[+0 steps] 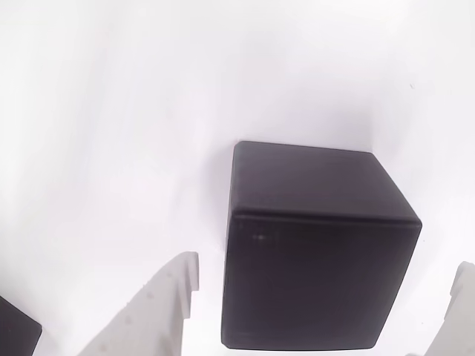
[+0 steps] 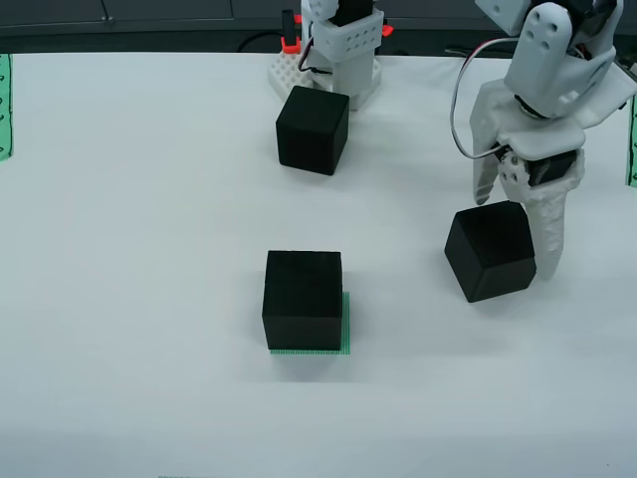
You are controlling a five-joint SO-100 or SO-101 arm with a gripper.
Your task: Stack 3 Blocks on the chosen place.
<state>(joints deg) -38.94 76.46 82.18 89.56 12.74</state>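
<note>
The white tabletop (image 2: 129,249) carries three black cubes. My end effector (image 2: 518,239) hangs open near the right edge, its two white fingers (image 2: 550,234) straddling the rotated block (image 2: 490,251), which sits on the tabletop between them; in the view riding on my wrist this cube (image 1: 315,252) stands between my finger tips. A second block (image 2: 303,300) rests on the green striped patch (image 2: 345,329) near the middle. The third block (image 2: 313,129) sits by the far edge, just in front of the other arm's base
</note>
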